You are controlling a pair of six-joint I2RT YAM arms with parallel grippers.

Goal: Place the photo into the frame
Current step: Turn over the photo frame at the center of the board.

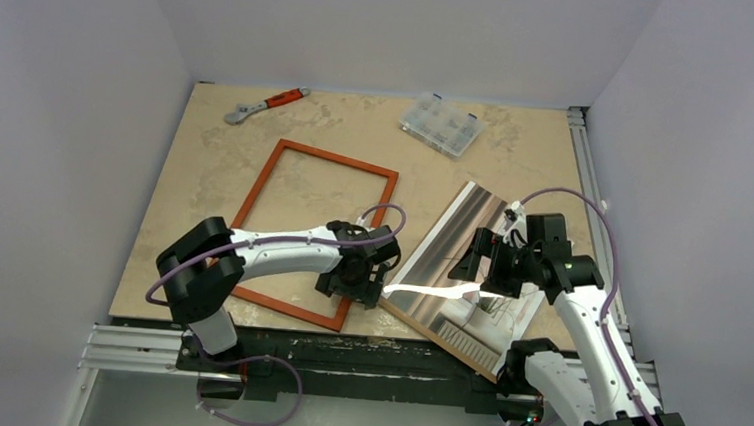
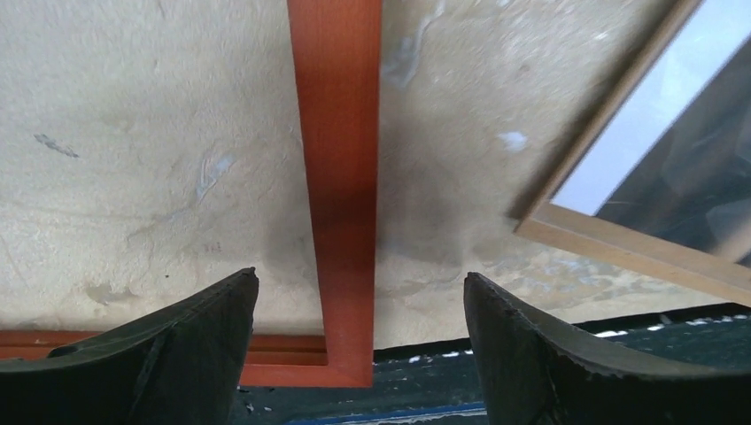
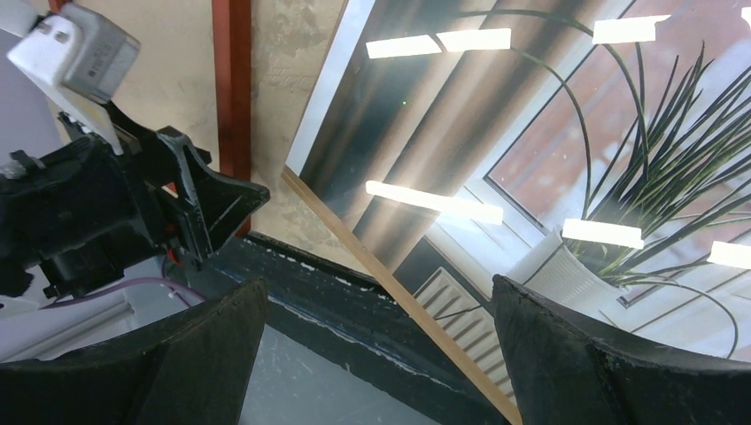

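The red-orange frame (image 1: 337,158) lies flat on the table, left of centre. Its right rail (image 2: 341,177) runs between my left gripper's open fingers, ending in the near corner. My left gripper (image 1: 360,290) (image 2: 359,274) hovers open over that corner, holding nothing. The photo (image 1: 448,246) lies face up on a brown backing board (image 3: 398,283) to the right, plant and window showing (image 3: 531,159). Its corner shows in the left wrist view (image 2: 655,150). My right gripper (image 1: 484,271) (image 3: 379,281) is open and empty above the photo's middle.
A red-handled wrench (image 1: 265,105) and a clear plastic parts box (image 1: 441,123) lie at the far side. The board's near corner overhangs the table's black front edge (image 1: 393,353). The left gripper shows in the right wrist view (image 3: 106,212), close beside the photo.
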